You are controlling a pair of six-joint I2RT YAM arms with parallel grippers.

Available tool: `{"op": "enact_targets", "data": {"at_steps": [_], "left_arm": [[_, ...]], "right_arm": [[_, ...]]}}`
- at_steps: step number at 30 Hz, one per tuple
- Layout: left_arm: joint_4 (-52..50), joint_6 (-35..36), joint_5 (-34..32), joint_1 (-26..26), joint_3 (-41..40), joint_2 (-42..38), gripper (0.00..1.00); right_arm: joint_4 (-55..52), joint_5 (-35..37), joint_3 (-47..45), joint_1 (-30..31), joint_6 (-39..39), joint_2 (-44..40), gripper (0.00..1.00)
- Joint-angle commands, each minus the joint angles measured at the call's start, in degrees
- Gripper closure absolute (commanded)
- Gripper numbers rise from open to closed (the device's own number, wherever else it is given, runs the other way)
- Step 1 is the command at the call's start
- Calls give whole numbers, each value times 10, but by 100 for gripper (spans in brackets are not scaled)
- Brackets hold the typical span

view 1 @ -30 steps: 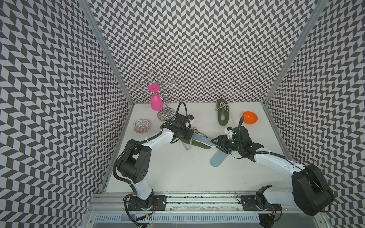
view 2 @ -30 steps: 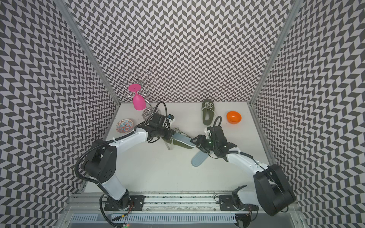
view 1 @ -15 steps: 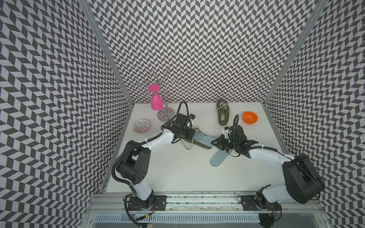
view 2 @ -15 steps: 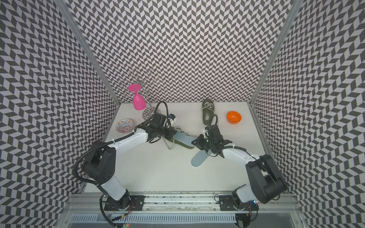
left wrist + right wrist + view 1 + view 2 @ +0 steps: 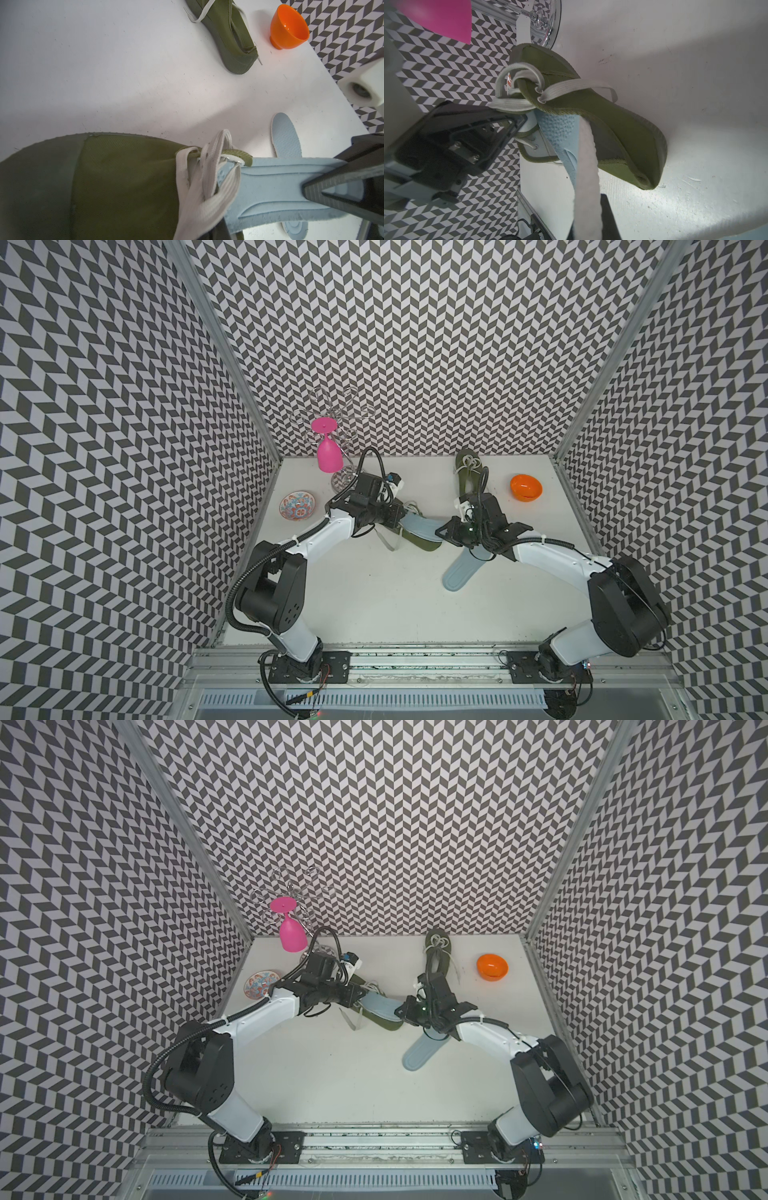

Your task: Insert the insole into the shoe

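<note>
An olive green shoe (image 5: 420,540) (image 5: 385,1022) is held up off the table between both arms. My left gripper (image 5: 395,517) (image 5: 356,995) is shut on its laced upper edge (image 5: 517,104). A light blue insole (image 5: 417,525) (image 5: 270,187) has its front end inside the shoe opening (image 5: 560,131), and its heel end sticks out. On that heel end my right gripper (image 5: 444,531) (image 5: 401,1011) (image 5: 589,228) is shut, with one dark finger (image 5: 608,218) beside the insole's pale edge. How deep the insole reaches is hidden.
A second blue insole (image 5: 461,572) (image 5: 422,1054) lies flat under the right arm. A second olive shoe (image 5: 469,475) and an orange bowl (image 5: 525,487) stand at the back right. A pink glass (image 5: 327,452), a wire rack (image 5: 332,414) and a patterned dish (image 5: 297,506) are at the back left.
My right gripper has gone from partly open to shut on the insole's heel end, shifting slightly towards the shoe. The left gripper has kept its hold on the shoe.
</note>
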Motion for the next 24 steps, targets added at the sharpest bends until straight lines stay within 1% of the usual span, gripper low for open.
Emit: {"op": "enact_targets", "data": {"at_steps": [1, 4, 8, 11, 13, 15, 17, 18, 19, 21, 24], "left_arm": [[14, 0, 89, -6, 8, 2, 100], [-20, 12, 94, -3, 23, 28, 100], [-46, 17, 81, -1, 34, 53, 100], [-50, 17, 73, -1, 41, 60, 100], [-57, 15, 56, 0, 48, 66, 100], [-62, 16, 52, 1, 51, 69, 100], [-48, 7, 61, 1, 46, 62, 100], [-39, -2, 67, 3, 44, 59, 100], [-35, -7, 77, 4, 44, 59, 100], [-35, -15, 89, 4, 50, 59, 100], [-39, -20, 104, 5, 57, 58, 100]], "right_arm": [[68, 21, -19, 3, -48, 10, 95], [89, -9, -6, 3, -62, 26, 96], [115, 7, -5, 0, -43, 4, 97], [171, -36, -14, -4, -22, 19, 97], [180, -76, -4, -5, -22, 37, 98], [186, -93, 4, -3, -34, 41, 98], [148, -67, 19, 2, -70, 46, 98], [123, -58, 29, 1, -90, 55, 98], [108, -56, 34, 2, -105, 64, 100], [63, -29, 44, 1, -133, 83, 100], [72, -12, 28, -2, -129, 96, 100]]}}
